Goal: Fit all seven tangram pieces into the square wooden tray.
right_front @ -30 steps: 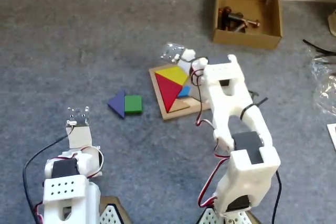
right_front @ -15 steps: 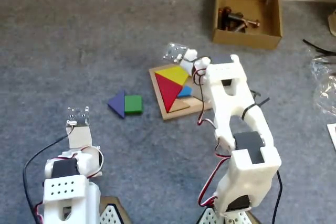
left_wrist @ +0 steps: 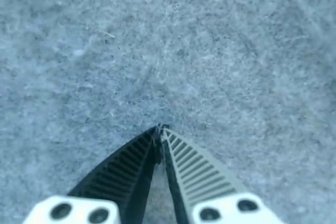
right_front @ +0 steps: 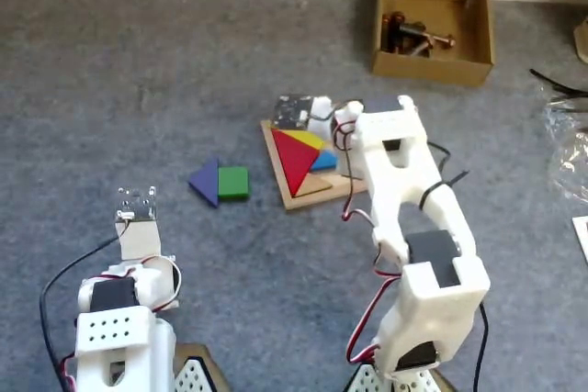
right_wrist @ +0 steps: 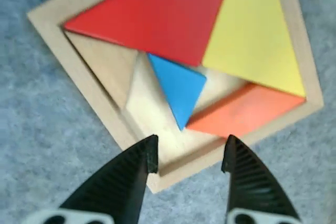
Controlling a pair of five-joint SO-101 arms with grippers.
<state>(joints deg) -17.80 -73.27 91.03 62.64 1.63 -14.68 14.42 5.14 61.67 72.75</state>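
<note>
The square wooden tray point(right_front: 296, 199) lies mid-table and holds a red triangle point(right_wrist: 157, 14), a yellow triangle point(right_wrist: 252, 35), a small blue triangle point(right_wrist: 181, 90) and an orange piece point(right_wrist: 241, 111). A pale wooden piece point(right_wrist: 105, 61) fills one corner. My right gripper point(right_wrist: 190, 153) hangs open over the tray's edge with nothing between its fingers. In the high view the right gripper point(right_front: 296, 115) sits at the tray's far corner. A purple triangle point(right_front: 204, 181) and a green square point(right_front: 233, 182) lie touching on the carpet left of the tray. My left gripper point(left_wrist: 160, 129) is shut above bare carpet at the front left.
A cardboard box point(right_front: 432, 57) with metal parts stands at the back right. Clear plastic bags point(right_front: 570, 153) and cables lie along the right edge. Grey carpet stretches between the left arm point(right_front: 119, 319) and the loose pieces.
The right gripper opened wider at the tray's far corner, and its wrist turned. The left arm and the loose pieces stayed put.
</note>
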